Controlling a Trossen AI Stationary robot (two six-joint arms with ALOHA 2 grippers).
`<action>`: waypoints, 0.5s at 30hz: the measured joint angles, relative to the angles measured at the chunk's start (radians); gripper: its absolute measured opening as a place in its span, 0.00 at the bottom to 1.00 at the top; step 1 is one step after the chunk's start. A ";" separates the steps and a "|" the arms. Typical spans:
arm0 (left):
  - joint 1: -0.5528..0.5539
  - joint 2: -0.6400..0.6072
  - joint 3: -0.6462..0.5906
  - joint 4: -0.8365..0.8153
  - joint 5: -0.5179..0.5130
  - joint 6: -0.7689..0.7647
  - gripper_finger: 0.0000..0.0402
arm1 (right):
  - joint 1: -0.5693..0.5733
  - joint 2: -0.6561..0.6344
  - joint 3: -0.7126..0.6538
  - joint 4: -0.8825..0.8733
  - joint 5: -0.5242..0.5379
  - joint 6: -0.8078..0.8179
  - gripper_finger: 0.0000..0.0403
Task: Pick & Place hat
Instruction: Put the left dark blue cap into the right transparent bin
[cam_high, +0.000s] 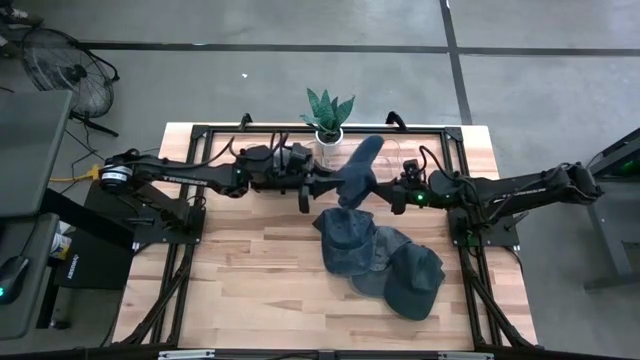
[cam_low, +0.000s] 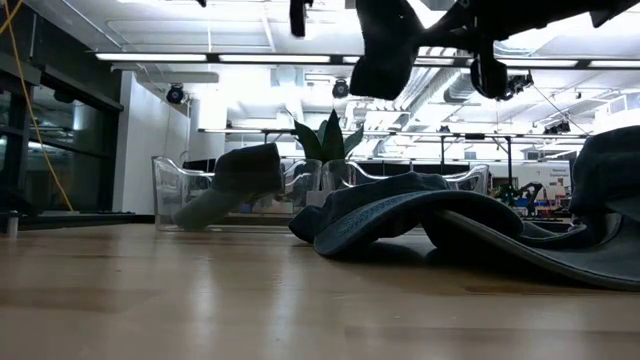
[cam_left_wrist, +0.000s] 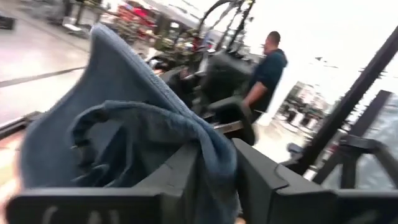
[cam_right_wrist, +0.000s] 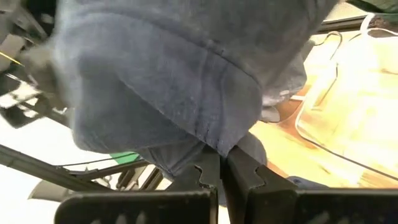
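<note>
A blue-grey hat (cam_high: 360, 168) hangs in the air between my two grippers, above the far middle of the table; the low view shows it lifted clear (cam_low: 385, 48). My left gripper (cam_high: 318, 188) is at its left side and my right gripper (cam_high: 390, 192) at its right side, the right one shut on its cloth and the left one opening. The hat fills the left wrist view (cam_left_wrist: 124, 124) and the right wrist view (cam_right_wrist: 168, 81). Three more dark blue hats (cam_high: 385, 260) lie overlapping on the table nearer the front. My left gripper has a bunched fold of the hat's cloth (cam_left_wrist: 217, 165) between its two fingers (cam_left_wrist: 264, 180), coming level from the table's left. The hat is lifted clear and billows out beyond the fingers. My right gripper pinches a lower edge of the hat (cam_right_wrist: 214, 146) between its shut fingertips (cam_right_wrist: 242, 177), coming level from the table's right. The cloth bulges out beyond the fingers, clear of the table.
A potted plant (cam_high: 328, 115) stands at the far edge. A clear tray (cam_right_wrist: 348, 124) sits on the table below the held hat; in the low view a grey-green shape (cam_low: 235, 180) rests by it. A person (cam_left_wrist: 267, 68) stands beyond the table. Bare wood lies left and front.
</note>
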 joint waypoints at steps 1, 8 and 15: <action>0.000 0.000 0.010 -0.005 0.015 0.007 0.27 | 0.000 0.000 0.000 -0.003 0.000 0.000 0.00; 0.000 -0.001 0.063 -0.102 0.039 0.119 0.58 | 0.000 0.000 0.000 -0.021 -0.008 0.000 0.00; 0.000 -0.062 0.132 -0.304 -0.072 0.221 0.72 | -0.009 0.000 0.094 -0.207 -0.061 -0.033 0.00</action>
